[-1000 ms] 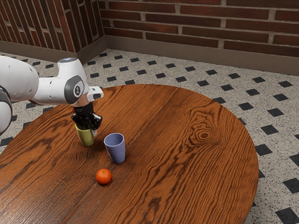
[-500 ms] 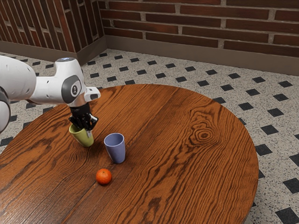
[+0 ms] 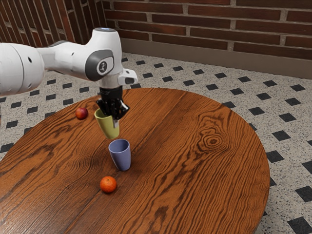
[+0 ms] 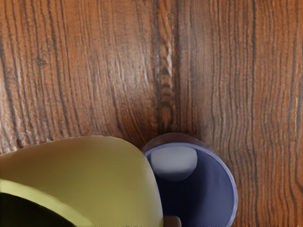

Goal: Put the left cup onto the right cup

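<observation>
A yellow-green cup (image 3: 107,124) hangs tilted in the air, and my black gripper (image 3: 113,113) is shut on its rim. Its base hovers just above and slightly to the exterior view's left of the blue-violet cup (image 3: 120,154), which stands upright on the round wooden table (image 3: 204,161). In the wrist view the yellow-green cup (image 4: 80,184) looms large right under my hand, and it partly covers the open mouth of the blue-violet cup (image 4: 199,184) beside it.
An orange (image 3: 108,184) lies on the table in front of the blue-violet cup. A small red apple (image 3: 82,113) rests further back at the exterior view's left. A brick wall and a tiled floor surround the table.
My arm has lifted the yellow-green cup off the table and carried it up and to the exterior view's right, over the blue-violet cup. The apple behind the arm has come into sight.
</observation>
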Controlling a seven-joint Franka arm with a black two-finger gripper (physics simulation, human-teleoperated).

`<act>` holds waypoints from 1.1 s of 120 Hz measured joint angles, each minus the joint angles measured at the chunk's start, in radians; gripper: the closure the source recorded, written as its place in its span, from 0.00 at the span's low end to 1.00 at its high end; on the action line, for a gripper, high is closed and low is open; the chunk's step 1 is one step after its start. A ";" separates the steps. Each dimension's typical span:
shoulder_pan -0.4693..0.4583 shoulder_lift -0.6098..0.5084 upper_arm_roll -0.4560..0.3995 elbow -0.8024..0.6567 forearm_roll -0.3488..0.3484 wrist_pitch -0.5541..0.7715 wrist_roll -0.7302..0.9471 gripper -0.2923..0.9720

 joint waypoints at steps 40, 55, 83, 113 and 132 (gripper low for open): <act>-0.031 0.061 -0.006 0.092 0.005 -0.127 -0.076 0.85; -0.036 0.053 -0.012 0.093 0.004 -0.141 -0.097 0.85; -0.045 0.050 -0.025 0.082 -0.006 -0.113 -0.130 0.85; -0.047 0.006 -0.026 -0.010 -0.025 -0.061 -0.158 0.85; -0.047 0.001 -0.025 -0.017 -0.029 -0.040 -0.172 0.85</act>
